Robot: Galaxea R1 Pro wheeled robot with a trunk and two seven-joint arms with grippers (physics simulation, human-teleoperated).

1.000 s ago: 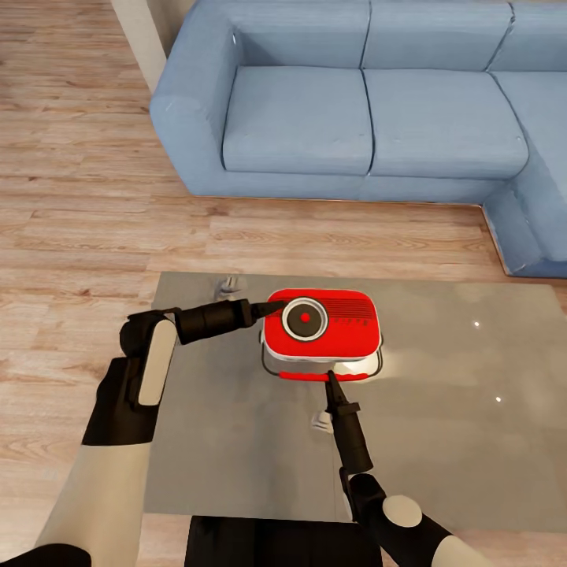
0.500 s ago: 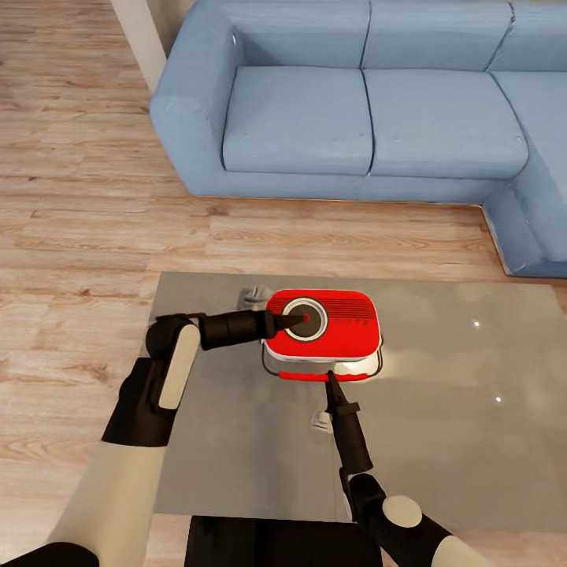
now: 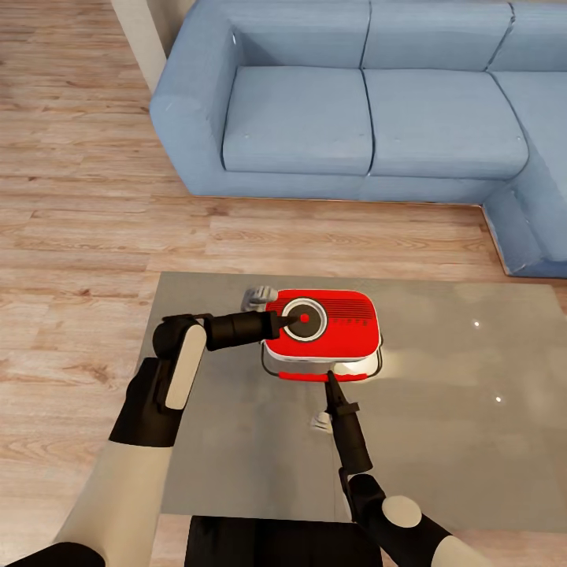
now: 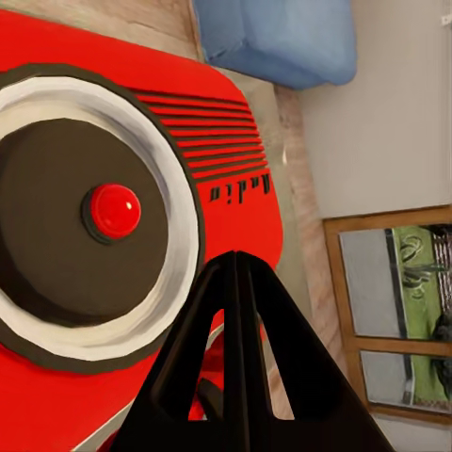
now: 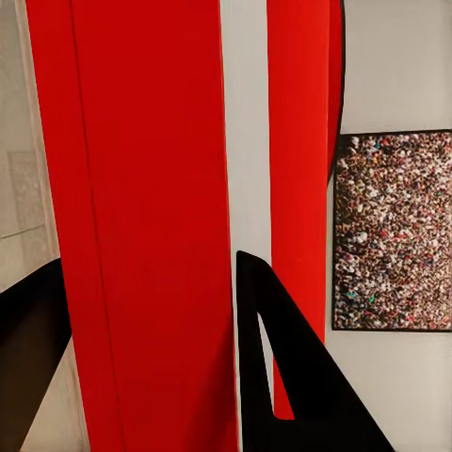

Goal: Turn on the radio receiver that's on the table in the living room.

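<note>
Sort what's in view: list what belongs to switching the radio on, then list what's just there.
Belongs to the job:
- radio receiver, lying face up
- its red button
- table under it
- left gripper, fingers together at the dial
- right gripper, at the red handle

Just there:
- blue sofa
- wood floor
- framed crowd picture

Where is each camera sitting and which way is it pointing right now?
Head view: high on the robot, looking down at the table, radio receiver, sofa; both arms show.
Left wrist view: behind the left gripper, facing the radio's dial.
Right wrist view: behind the right gripper, facing the radio's red handle.
Shared: all show the radio.
</note>
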